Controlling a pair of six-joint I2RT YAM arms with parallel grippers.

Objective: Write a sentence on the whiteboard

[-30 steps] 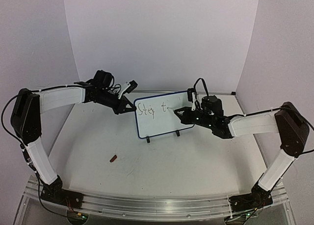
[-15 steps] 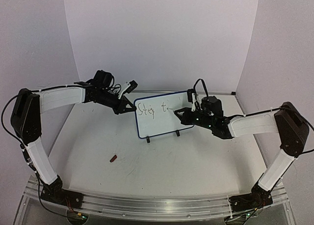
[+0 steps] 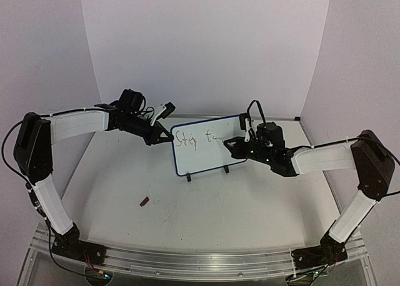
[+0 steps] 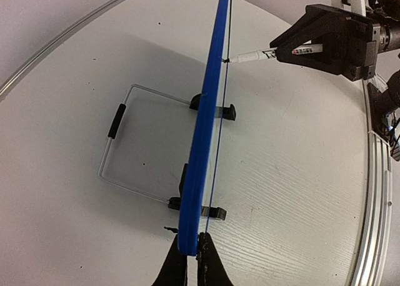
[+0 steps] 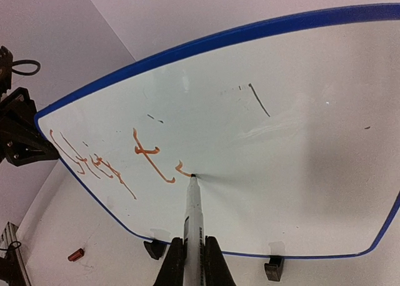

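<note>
The whiteboard [image 3: 206, 150] stands upright on two black feet at the table's middle back; its frame is blue. My left gripper [image 3: 161, 137] is shut on its left edge, seen edge-on in the left wrist view [image 4: 209, 130]. My right gripper [image 3: 232, 146] is shut on a white marker [image 5: 192, 220] whose tip touches the board face [image 5: 300, 148]. The sentence [image 5: 119, 161] is orange-brown handwriting reading about "Stay t", with a short new stroke at the marker tip; it also shows in the top view [image 3: 195, 139].
A small red-brown marker cap [image 3: 144, 202] lies on the white table, front left of the board; it also shows in the right wrist view [image 5: 75, 255]. A wire stand [image 4: 128, 142] props the board from behind. Lilac walls close the back and sides.
My right gripper has shifted slightly right along the board with the marker, and a short new stroke has appeared after the "t". The left arm has not moved.
</note>
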